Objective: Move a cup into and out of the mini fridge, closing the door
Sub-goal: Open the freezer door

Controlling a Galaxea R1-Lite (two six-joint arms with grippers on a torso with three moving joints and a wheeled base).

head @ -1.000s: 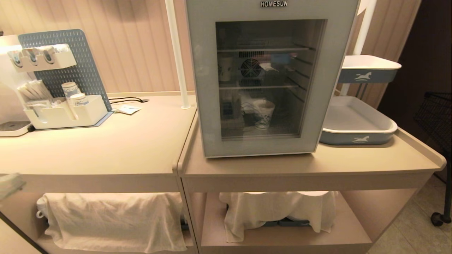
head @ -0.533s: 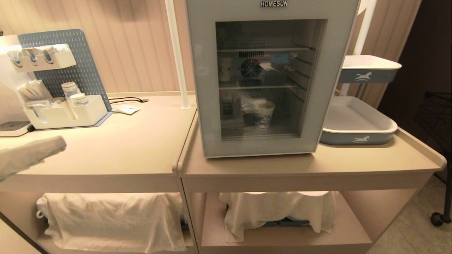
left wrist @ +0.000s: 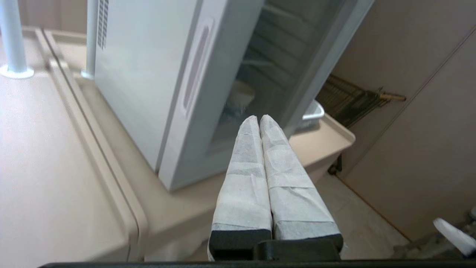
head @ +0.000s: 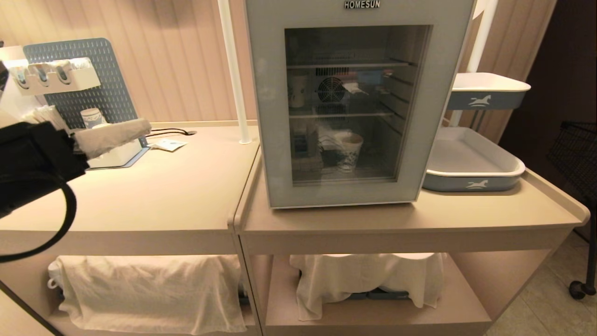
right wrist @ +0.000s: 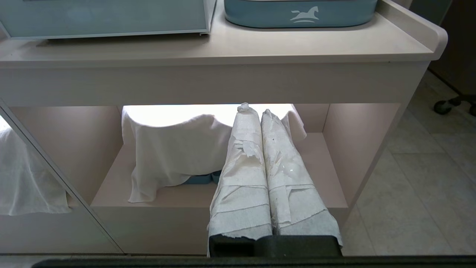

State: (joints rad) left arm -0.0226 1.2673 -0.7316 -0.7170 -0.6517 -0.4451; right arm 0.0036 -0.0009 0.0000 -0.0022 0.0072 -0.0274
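A: Cup sits on the floor of the mini fridge, seen through the glass of the shut door. A second paper cup stands on the shelf above, to the left. Could the robot pick the wrong one?

B: It could; the two look alike through the glass, and only the denser blue print low on the lower cup tells them apart.

A: What else might go wrong?

B: The left gripper hangs over the left counter, its cloth-wrapped jaws pressed together and holding nothing. Closed jaws would likely have to part or hook to catch the door's edge. A slip there, or a pull too far off line, may drag the whole fridge along the counter instead of swinging the door.

A: And the right gripper?

B: Parked low, jaws together and empty, facing the lower shelf and its white cloth.

A: What does the left wrist view add?

B: It shows the fridge's left side wall and a long recess in the door's edge, probably the handle, which the head view cannot show. The head view alone gives both cups clearly.
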